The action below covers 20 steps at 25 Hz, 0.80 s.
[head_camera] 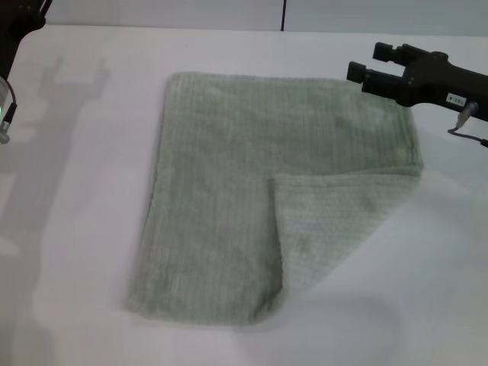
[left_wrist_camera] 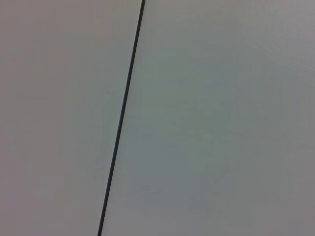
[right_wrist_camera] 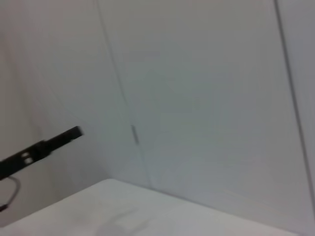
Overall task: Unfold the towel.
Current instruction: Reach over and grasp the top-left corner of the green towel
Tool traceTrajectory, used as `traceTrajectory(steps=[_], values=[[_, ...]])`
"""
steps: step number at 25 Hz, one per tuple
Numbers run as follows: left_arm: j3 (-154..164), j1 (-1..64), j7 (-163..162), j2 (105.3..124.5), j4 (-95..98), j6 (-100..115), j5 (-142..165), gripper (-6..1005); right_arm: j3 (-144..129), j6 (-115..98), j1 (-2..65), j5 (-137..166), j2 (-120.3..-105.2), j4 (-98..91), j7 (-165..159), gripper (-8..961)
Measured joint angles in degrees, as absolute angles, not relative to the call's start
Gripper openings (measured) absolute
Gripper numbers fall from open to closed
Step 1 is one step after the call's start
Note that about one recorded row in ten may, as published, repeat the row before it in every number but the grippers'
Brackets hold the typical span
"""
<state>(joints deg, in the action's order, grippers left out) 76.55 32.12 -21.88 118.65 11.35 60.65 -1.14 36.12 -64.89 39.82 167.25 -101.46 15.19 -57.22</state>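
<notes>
A plain white tabletop [head_camera: 84, 229] fills the head view, backed by a pale wall with a thin dark vertical seam [head_camera: 283, 15]. Nearest the robot lies the pale sage-green, ribbed terry towel [head_camera: 221, 191], spread almost flat across the middle of the surface. Its near right corner is turned over onto the cloth, forming a lighter triangular flap [head_camera: 328, 221] whose fold runs from the right edge of the towel down to the near edge. The rest of the cloth lies open, with its far edge close to the back of the table.

Farther back, the black right gripper [head_camera: 364, 67] hangs at the towel's far right corner, its fingers [head_camera: 362, 75] pointing toward the robot's left. The two fingers stand apart with a clear gap between them, and nothing is held there; they do not touch the cloth below. The folded flap lies well nearer to the robot than these fingertips, with open towel between.

The left gripper's fingers do not show; only part of the dark left arm [head_camera: 11, 46] appears at the far left edge, well away from the towel. Its wrist view shows only wall and a dark seam [left_wrist_camera: 123, 113].
</notes>
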Motion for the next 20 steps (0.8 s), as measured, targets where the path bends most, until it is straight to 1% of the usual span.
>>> traceTrajectory(steps=[6, 7, 8, 9, 10, 11, 12, 13, 14, 15, 16, 17, 18, 20], values=[[77.9, 32.2, -22.2, 118.85, 11.6, 60.6, -0.7, 808, 34.5, -69.7, 41.2, 167.2, -101.79, 10.5, -60.0, 759], [78.4, 32.3, -22.1, 118.92, 11.6, 60.6, -0.7, 808, 35.1, -69.8, 41.2, 167.1, -102.23, 9.5, -60.0, 759], [78.4, 32.3, -22.1, 118.92, 11.6, 60.6, -0.7, 808, 35.1, -69.8, 41.2, 167.1, -102.23, 9.5, -60.0, 759], [79.0, 32.3, -22.1, 118.98, 11.6, 60.6, -0.6, 808, 36.7, -69.6, 41.0, 167.0, -102.92, 8.5, -59.5, 759], [79.9, 32.3, -22.1, 119.01, 11.3, 60.5, -0.6, 808, 36.7, -69.6, 41.0, 167.0, -102.92, 8.5, -59.5, 759], [80.0, 32.3, -22.1, 119.02, 11.3, 60.4, -0.6, 808, 37.8, -69.5, 40.9, 166.9, -103.33, 7.8, -59.1, 759], [80.3, 32.2, -22.2, 119.08, 11.2, 60.0, -0.6, 808, 40.3, -69.4, 40.8, 166.9, -104.50, 5.8, -57.8, 759], [80.3, 32.2, -22.2, 119.08, 11.2, 60.0, -0.6, 808, 40.3, -69.4, 40.8, 166.9, -104.50, 5.8, -57.8, 759], [80.4, 32.1, -22.3, 119.11, 11.2, 59.6, -0.6, 808, 43.7, -69.3, 40.8, 166.9, -105.88, 3.6, -56.3, 759], [80.4, 32.0, -22.3, 119.11, 11.2, 59.5, -0.6, 808, 45.7, -69.2, 40.8, 166.8, -106.59, 2.5, -55.4, 759], [80.4, 32.0, -22.3, 119.11, 11.2, 59.5, -0.6, 808, 45.7, -69.2, 40.8, 166.8, -106.59, 2.5, -55.4, 759], [80.5, 31.9, -22.4, 119.09, 11.2, 59.2, -0.6, 808, 49.5, -68.5, 40.8, 166.8, -107.78, 1.0, -53.3, 759], [80.5, 31.9, -22.4, 119.09, 11.2, 59.2, -0.6, 808, 49.5, -68.5, 40.8, 166.8, -107.78, 1.0, -53.3, 759], [81.2, 31.7, -23.0, 119.06, 11.2, 59.0, -0.6, 808, 53.9, -66.5, 40.6, 166.7, -108.77, 0.2, -50.8, 760]])
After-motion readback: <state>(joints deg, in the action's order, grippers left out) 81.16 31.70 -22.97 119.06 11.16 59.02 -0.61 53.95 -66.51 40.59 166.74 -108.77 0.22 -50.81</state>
